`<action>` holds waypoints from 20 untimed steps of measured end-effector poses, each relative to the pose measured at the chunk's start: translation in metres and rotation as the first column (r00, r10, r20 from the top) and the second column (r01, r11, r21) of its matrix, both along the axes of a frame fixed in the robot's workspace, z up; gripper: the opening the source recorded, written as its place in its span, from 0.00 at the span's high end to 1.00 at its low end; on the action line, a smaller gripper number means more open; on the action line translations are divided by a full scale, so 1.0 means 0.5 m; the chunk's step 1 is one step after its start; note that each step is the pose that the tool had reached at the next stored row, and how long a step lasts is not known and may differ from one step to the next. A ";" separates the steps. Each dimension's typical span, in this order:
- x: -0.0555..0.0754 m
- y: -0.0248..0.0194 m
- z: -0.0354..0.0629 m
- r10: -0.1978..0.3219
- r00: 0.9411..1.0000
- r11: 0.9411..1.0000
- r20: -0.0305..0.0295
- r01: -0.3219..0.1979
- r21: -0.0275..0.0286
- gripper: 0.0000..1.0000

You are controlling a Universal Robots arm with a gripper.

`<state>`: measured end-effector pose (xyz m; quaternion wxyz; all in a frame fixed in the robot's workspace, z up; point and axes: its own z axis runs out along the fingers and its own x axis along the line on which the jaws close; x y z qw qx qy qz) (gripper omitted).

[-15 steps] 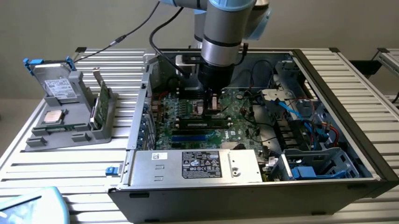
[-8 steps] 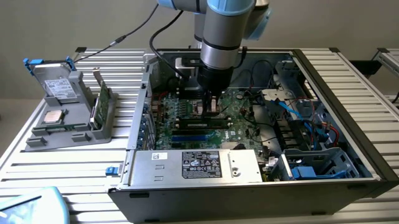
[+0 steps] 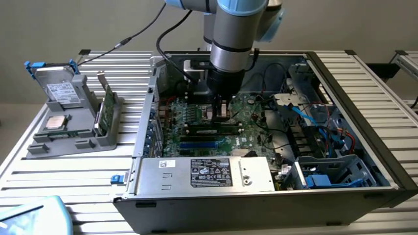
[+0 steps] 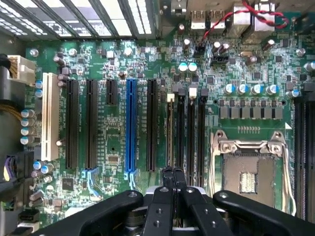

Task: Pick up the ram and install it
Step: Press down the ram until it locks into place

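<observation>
Claw closed, empty, low over the board inside the case.

My fingertips are pressed together, nothing between them, over the middle of the ram. The ram sits upright in the first of the black memory slots, beside the open CPU socket. In the exterior view my claw hangs just above that ram, mid-board, behind the power supply. On the table at that view's left, a grey holder carries a drive, a CPU and a green card.
</observation>
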<state>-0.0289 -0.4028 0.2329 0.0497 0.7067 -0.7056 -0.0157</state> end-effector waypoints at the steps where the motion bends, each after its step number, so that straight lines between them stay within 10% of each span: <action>1: 0.001 -0.0003 0.009 0.000 1.000 1.000 0.000 0.000 -0.001 0.89; 5: 0.007 -0.0034 0.040 0.000 1.000 1.000 0.000 0.000 -0.001 0.89; 20: 0.007 -0.0042 0.041 0.000 1.000 1.000 0.000 0.000 0.000 0.89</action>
